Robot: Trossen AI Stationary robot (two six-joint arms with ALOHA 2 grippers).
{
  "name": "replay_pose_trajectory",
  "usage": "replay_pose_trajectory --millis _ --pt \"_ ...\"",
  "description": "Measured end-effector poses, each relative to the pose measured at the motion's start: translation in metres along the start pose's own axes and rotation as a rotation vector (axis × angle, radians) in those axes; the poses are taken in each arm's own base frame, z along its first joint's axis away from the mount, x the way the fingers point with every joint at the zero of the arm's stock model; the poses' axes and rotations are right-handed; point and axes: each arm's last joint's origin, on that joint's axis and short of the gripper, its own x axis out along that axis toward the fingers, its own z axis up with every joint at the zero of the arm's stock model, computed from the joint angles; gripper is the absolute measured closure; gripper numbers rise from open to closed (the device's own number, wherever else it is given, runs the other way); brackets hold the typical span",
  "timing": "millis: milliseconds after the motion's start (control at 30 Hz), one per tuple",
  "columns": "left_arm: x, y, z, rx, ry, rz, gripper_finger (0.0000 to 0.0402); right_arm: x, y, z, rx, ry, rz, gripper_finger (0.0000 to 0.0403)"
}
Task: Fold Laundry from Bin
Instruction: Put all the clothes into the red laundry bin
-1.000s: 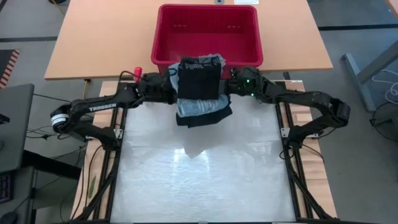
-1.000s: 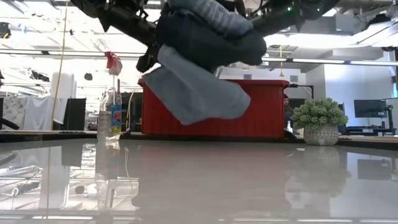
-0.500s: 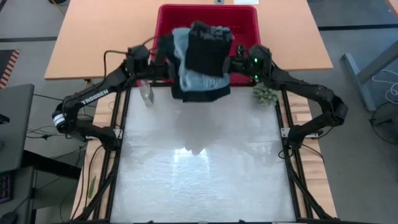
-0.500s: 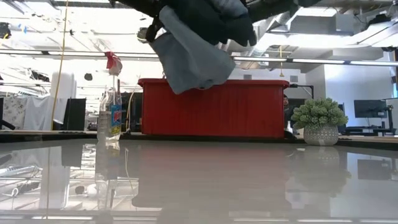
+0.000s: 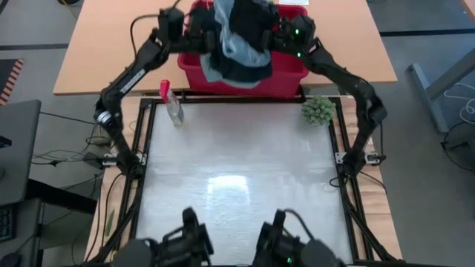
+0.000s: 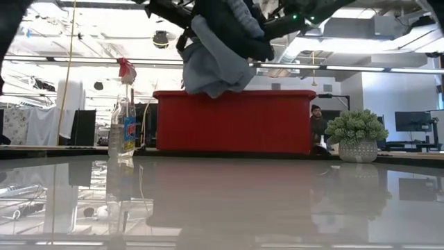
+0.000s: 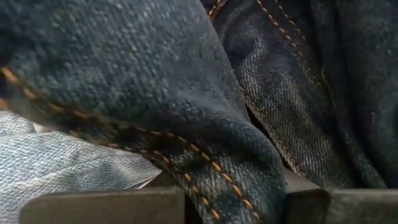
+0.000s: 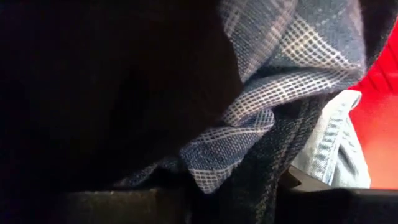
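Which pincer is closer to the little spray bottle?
The left one. The left pincer holds the pile of clothes over the red bin, on the spray bottle's side. The right pincer grips the pile's far side, farther away.

Worktop (image 5: 237,193) in front of the bin (image 5: 286,78) is open; spray bottle (image 5: 173,107) and plant (image 5: 317,111) flank the bin's front corners.

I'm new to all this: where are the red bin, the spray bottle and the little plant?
red bin (image 6: 236,121): low view, front wall.
spray bottle (image 6: 123,132): low view, clear body.
little plant (image 5: 317,111): high view, leafy top.
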Motion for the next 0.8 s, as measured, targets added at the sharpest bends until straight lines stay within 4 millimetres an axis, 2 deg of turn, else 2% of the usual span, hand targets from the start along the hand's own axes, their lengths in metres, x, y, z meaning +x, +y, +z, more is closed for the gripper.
replay_pose_trajectory --millis 133,233,333,433,600,800 --pt "0.007 -0.008 0.03 0.091 -0.069 -0.053 0.0349 -0.001 0.002 0.036 -0.062 -0.064 0.011 0.0272" --pt "0.014 -0.011 0.048 0.174 -0.19 -0.175 0.0349 -0.004 0.004 0.061 -0.096 -0.109 0.022 0.0272" --pt "0.013 0.0 0.058 0.157 -0.247 -0.244 0.0349 -0.002 -0.001 0.075 -0.109 -0.12 0.026 0.0272" --pt "0.024 0.028 0.06 0.127 -0.23 -0.212 0.0349 0.01 -0.019 0.076 -0.094 -0.106 -0.001 0.0272" --pt "0.061 0.092 0.05 0.025 -0.194 -0.105 0.0349 0.033 -0.08 0.058 -0.02 -0.033 -0.149 0.0273" --pt "0.087 0.163 0.04 -0.05 -0.144 -0.072 0.0349 0.056 -0.142 0.037 0.033 0.005 -0.25 0.0273"
